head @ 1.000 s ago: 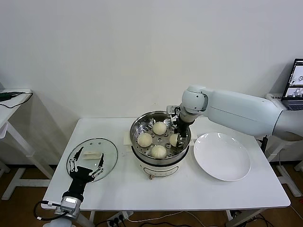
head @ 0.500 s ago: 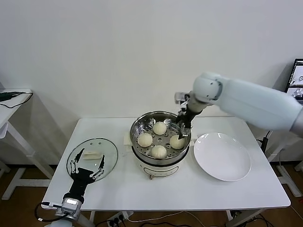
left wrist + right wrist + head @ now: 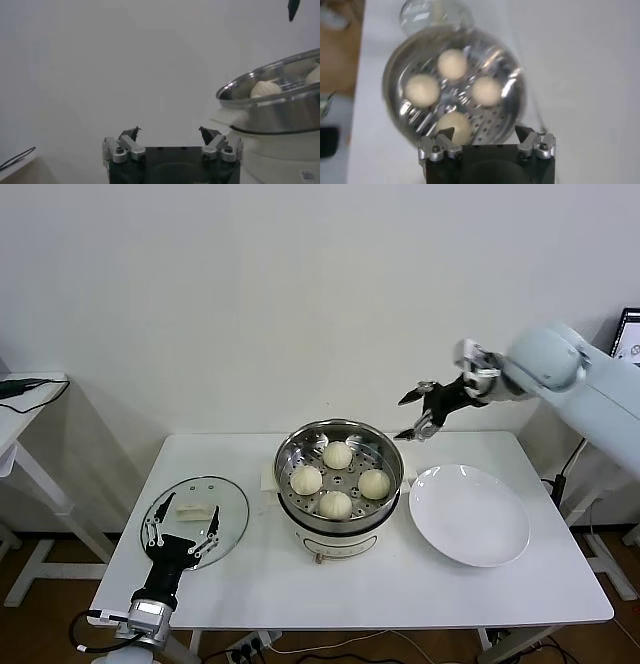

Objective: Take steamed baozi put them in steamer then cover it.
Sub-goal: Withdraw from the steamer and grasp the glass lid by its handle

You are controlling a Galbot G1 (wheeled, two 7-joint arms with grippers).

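Baozi [image 3: 337,455], pleats up, in steamer [image 3: 339,446]; right gripper [image 3: 417,415] spread above, empty.

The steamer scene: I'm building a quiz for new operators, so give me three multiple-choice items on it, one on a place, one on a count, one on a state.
1. Where does the round clear glass lid with the white handle lie?
A. on the steamer
B. on the table, on the robot's left of the steamer
C. on the white plate

2. How many off-white pleated buns sit in the shiny perforated steel steamer basket?
A. two
B. three
C. four

3. What is the state of the right tool?
A. open and empty, raised above the table
B. shut on a bun
C. resting on the plate

Answers:
1 B: the lid lies flat on the table, with the left tool over its near edge.
2 C: four buns show in the steamer basket.
3 A: the right tool hangs in the air with its jaws apart and nothing between them, above the right edge of the steamer.
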